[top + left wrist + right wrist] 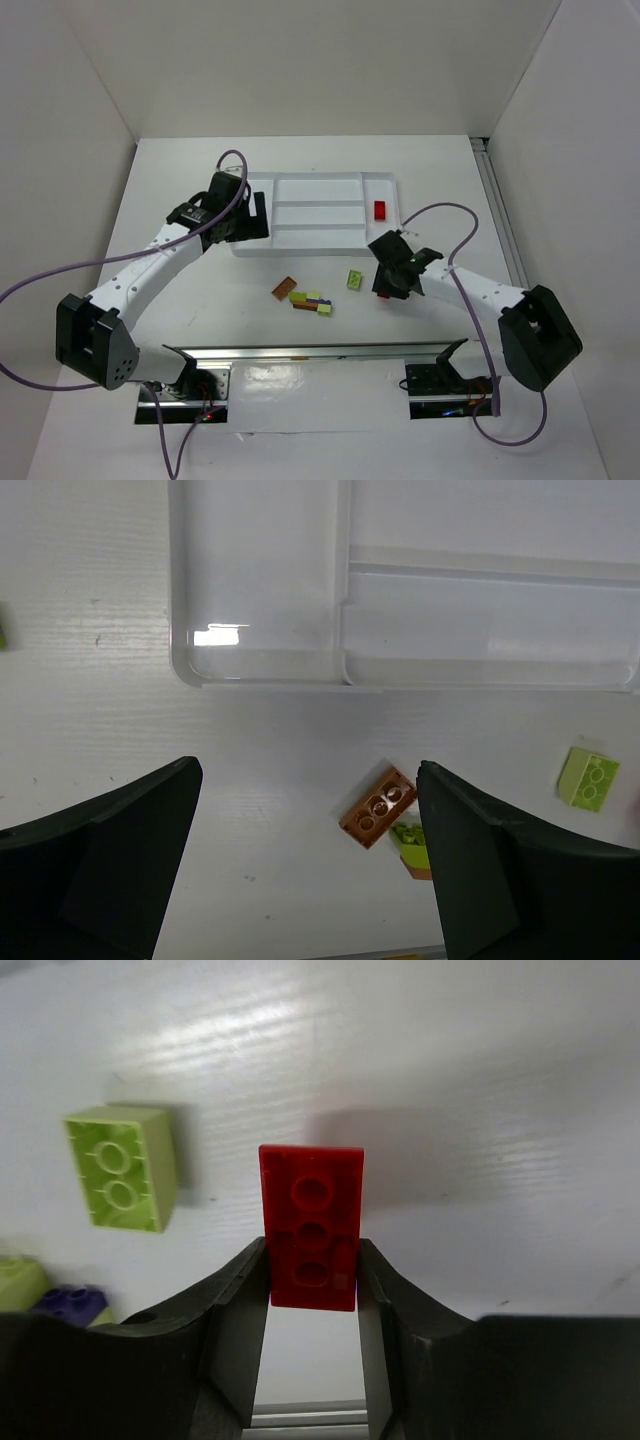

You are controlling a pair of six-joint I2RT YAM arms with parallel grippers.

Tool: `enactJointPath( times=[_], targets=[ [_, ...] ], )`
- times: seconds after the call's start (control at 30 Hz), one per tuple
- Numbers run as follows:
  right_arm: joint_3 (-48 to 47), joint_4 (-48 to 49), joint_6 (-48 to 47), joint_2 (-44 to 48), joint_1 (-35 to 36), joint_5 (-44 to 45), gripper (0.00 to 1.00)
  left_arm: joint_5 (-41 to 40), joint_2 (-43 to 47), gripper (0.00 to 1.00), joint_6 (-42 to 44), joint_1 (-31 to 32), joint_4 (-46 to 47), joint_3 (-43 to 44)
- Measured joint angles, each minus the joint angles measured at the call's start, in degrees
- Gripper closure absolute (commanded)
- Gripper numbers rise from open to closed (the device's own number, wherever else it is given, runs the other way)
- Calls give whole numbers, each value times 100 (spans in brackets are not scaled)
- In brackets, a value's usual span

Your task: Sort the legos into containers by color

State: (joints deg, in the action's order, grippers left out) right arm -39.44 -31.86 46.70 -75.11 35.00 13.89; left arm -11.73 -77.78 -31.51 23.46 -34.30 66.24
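One red brick [380, 209] is seen in the narrow right-end section of the white tray [310, 176]. A second red brick [311, 1210] is pinched between the jaws of the right gripper [312, 1255], just off the tray's near right corner. The left gripper [308, 768] is held spread wide over the tray's left end, with nothing gripped. A brown-orange brick [284, 288], a lime green brick [355, 280] and a small mixed cluster [313, 300] are scattered in front of the tray's near edge.
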Motion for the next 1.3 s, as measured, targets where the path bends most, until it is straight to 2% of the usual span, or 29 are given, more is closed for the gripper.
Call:
enactJointPath(
  times=[0.13,0.27,0.4,0.6,0.63,0.73,0.8,0.87,1.03,1.3],
  targets=[
    [-643,-271,-304,376,0,564,63,-109,-7,0,-2,0,-7,0],
    [-1572,-184,-822,273,-28,1139,63,-361,-24,0,-103,0,-33,-4],
    [-2186,201,-1303,-352,-284,1436,63,-671,-24,0,-326,0,-116,-48],
    [-2986,828,-1805,-1764,-1093,1318,61,-813,-39,0,-516,-90,-310,-50],
    [-3147,898,-1860,-2004,-1207,1270,57,-855,-63,0,-527,-133,-323,-48],
    [-3517,1132,-1961,-2588,-1440,1128,29,-942,-328,0,-649,-446,-494,57],
    [-3676,1169,-2050,-2824,-1517,1021,21,-903,-481,0,-656,-658,-551,111],
    [-3705,1172,-2072,-2872,-1545,911,21,-848,-588,0,-664,-887,-584,153],
    [-3585,1300,-2107,-2573,-1543,772,38,-728,-680,3,-688,-1362,-664,271],
    [-2459,1368,-1878,-828,-1469,603,38,-431,-1366,11,-850,-2087,-560,1051]
  ],
)
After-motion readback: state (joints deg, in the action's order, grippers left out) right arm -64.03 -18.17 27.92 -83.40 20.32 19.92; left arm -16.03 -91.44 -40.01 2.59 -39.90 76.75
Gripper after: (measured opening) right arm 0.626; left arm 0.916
